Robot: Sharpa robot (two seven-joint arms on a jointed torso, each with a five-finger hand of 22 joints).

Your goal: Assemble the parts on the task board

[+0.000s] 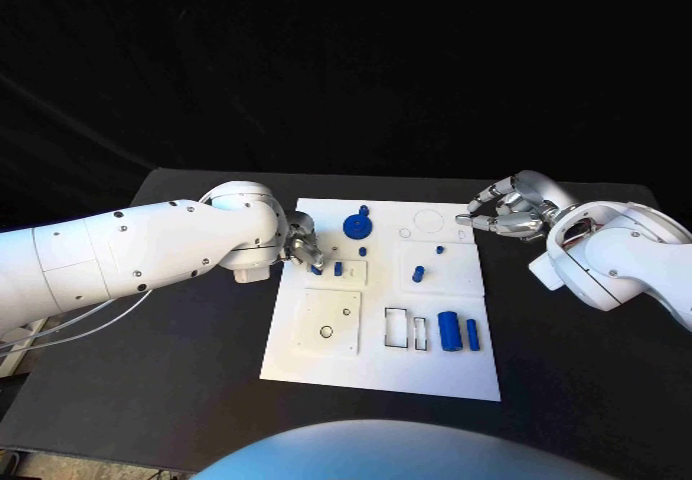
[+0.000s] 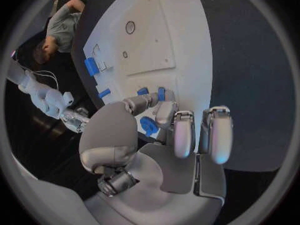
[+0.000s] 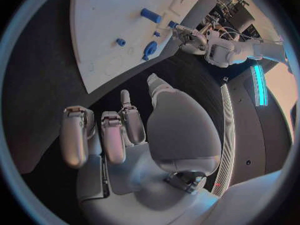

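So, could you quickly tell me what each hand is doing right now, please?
Left hand: pinching a small blue part over the board.
Right hand: fingers curled in, holding nothing.

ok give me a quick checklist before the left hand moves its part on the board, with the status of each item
1. Left hand has a part: ok, a small blue part sits between its fingers in the left wrist view.
2. Grip secure: cannot tell, the fingers hide most of the part.
3. Left hand over the board: ok, at its left edge near the upright pegs.
4. Right hand out of the way: ok, off the board's far right corner, holding nothing.
5. Loose parts clear of the left hand: ok, the cylinder and bar lie at the right side.
6. Target slot: cannot tell.
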